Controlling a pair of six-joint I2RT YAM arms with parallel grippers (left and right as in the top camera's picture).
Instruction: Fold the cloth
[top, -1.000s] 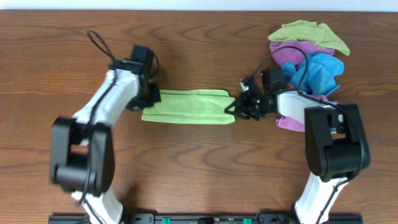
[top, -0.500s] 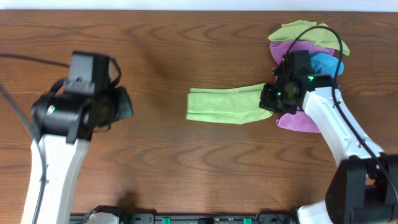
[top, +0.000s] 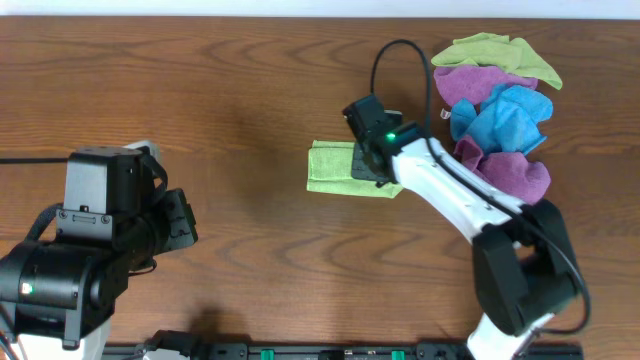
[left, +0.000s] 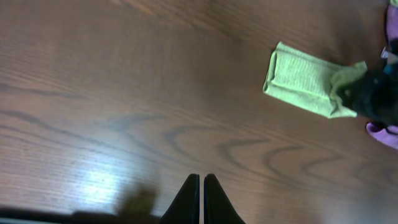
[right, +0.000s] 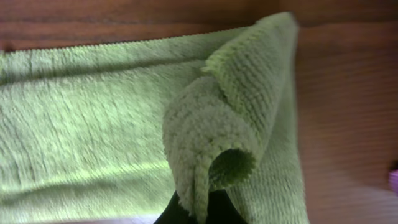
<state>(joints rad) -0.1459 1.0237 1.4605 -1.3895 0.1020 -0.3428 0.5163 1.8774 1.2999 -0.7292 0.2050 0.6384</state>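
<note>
The green cloth (top: 330, 167) lies folded on the wooden table near the middle. It also shows in the left wrist view (left: 298, 87) and fills the right wrist view (right: 93, 124). My right gripper (top: 375, 165) is over the cloth's right part, shut on a raised fold of the cloth (right: 214, 149) that it has carried leftward over the lower layer. My left gripper (left: 201, 186) is shut and empty, held well above the table at the front left, far from the cloth.
A pile of other cloths stands at the back right: light green (top: 495, 52), purple (top: 470, 85), blue (top: 510, 115) and another purple one (top: 515, 172). The left arm's body (top: 90, 270) hangs over the front left of the table.
My right gripper has dragged the cloth's right end leftward, doubling it over, so the cloth is much shorter. My left arm has let go and pulled back to the front left.
</note>
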